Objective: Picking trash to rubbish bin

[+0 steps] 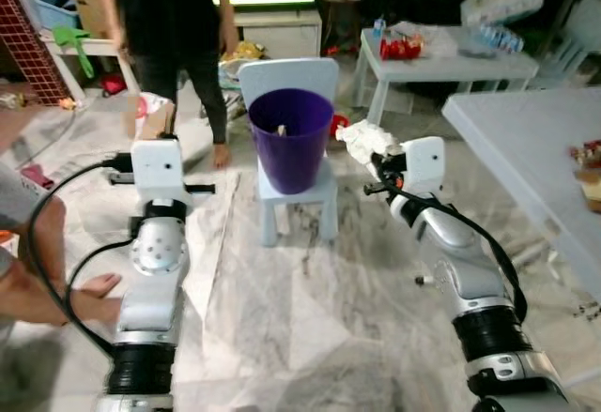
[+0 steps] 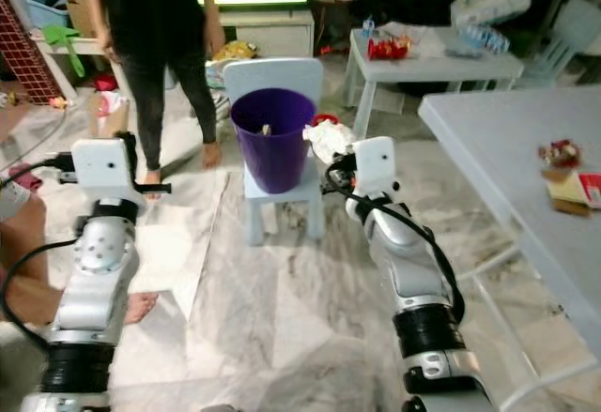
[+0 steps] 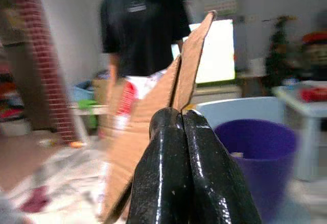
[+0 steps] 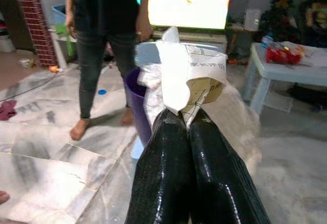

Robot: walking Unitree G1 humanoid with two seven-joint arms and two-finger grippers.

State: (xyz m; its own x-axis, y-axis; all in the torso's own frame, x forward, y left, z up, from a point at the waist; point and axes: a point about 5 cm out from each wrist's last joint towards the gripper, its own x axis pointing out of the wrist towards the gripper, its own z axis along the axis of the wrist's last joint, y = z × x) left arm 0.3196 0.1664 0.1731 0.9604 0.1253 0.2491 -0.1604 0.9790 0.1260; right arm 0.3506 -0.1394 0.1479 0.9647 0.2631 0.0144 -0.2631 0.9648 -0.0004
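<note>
A purple rubbish bin (image 1: 290, 140) stands on a small pale blue chair (image 1: 299, 196), with a bit of trash inside it. My left gripper (image 3: 181, 113) is shut on a folded piece of brown cardboard (image 3: 179, 76), held up to the left of the bin. My right gripper (image 4: 188, 114) is shut on a crumpled white paper wad (image 4: 181, 76). That paper wad (image 1: 364, 139) hangs just right of the bin's rim, about level with it.
A person in black (image 1: 174, 18) stands barefoot behind and left of the chair. Someone's bare leg and foot (image 1: 56, 290) rest on the floor at my left. A white table (image 1: 526, 140) fills the right side, and a small table (image 1: 441, 67) with packets stands behind.
</note>
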